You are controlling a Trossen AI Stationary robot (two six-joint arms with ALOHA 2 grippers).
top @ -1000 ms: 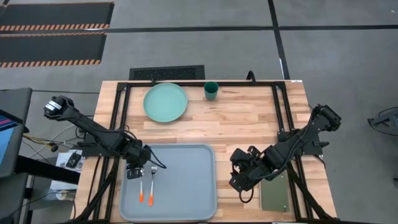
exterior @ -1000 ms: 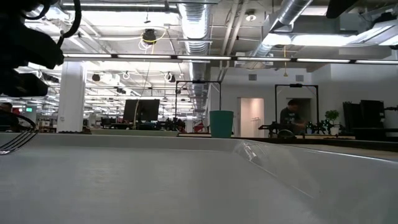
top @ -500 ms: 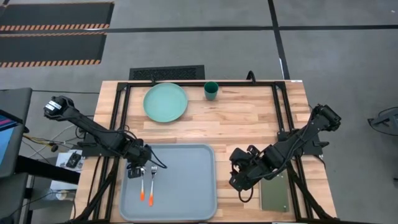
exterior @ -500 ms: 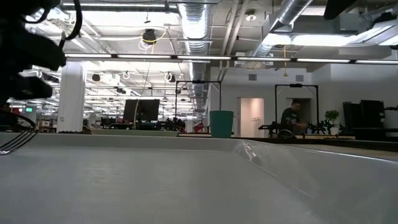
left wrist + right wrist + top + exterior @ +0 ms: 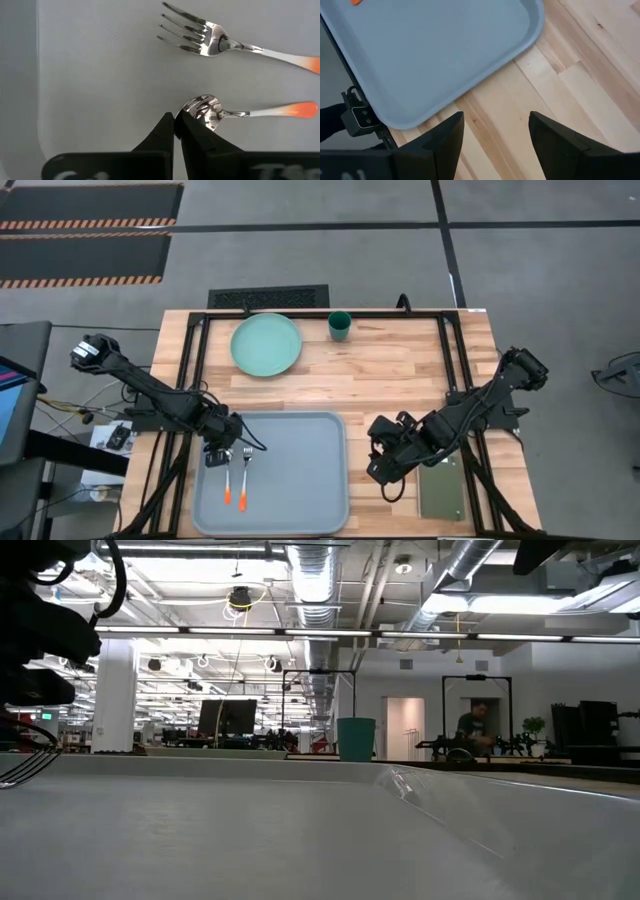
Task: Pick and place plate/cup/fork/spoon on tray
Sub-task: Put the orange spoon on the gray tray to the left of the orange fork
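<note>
Jaws: left gripper (image 5: 174,120) has its jaws pressed together on the edge of the spoon's bowl; right gripper (image 5: 492,125) has its jaws spread wide and grasping nothing, above bare bench (image 5: 400,370) just beside the tray's right edge.
Spoon: spoon (image 5: 235,111) lies flat in the tray's left part, orange tip toward the near edge.
Fork: fork (image 5: 220,42) lies beside the spoon, parallel, apart from it.
Tray: tray (image 5: 300,480) sits at the front of the bench, its right side bare.
Plate: plate (image 5: 266,344) rests at the back of the bench, well apart from the tray.
Cup: cup (image 5: 340,326) stands upright just right of the plate.
Progress: fork looks placed, spoon still held; plate and cup remain.
Risk: a low sideways retreat by the left arm could nudge the spoon into the fork; the flat plate may slip from a shallow rim pinch.
</note>
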